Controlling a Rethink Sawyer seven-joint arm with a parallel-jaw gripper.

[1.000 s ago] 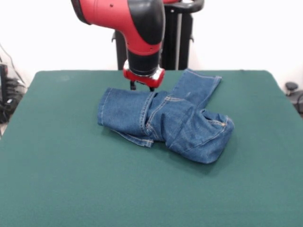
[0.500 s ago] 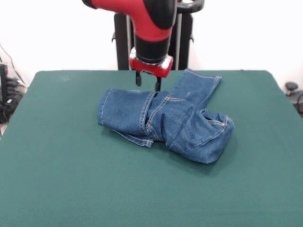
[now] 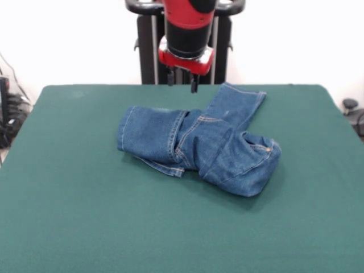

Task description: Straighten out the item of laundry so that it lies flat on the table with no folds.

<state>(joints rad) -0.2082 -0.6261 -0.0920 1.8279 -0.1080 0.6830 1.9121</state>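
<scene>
From the front, the table (image 3: pixel 85 216) fills most of what I can see: a dark green, cloth-like top with rounded far corners, bare all round except for the jeans (image 3: pixel 199 145). Behind it is a plain white wall. A dark post (image 3: pixel 147 51) stands upright behind the far edge. At the left edge there is some dark gear with cables (image 3: pixel 8 114), and at the right edge a small dark object (image 3: pixel 351 108), too cut off to name.

The jeans lie a little past the middle of the table, bunched and folded over themselves. One leg runs up towards the far edge with its hem showing; another part is doubled over to the left, and a rounded fold sits at the right with tan stitching showing.

The gripper (image 3: pixel 182 81) hangs above the far edge, just beyond the jeans and not touching them. Its two dark fingers (image 3: pixel 194 85) stand apart, with nothing between them.
</scene>
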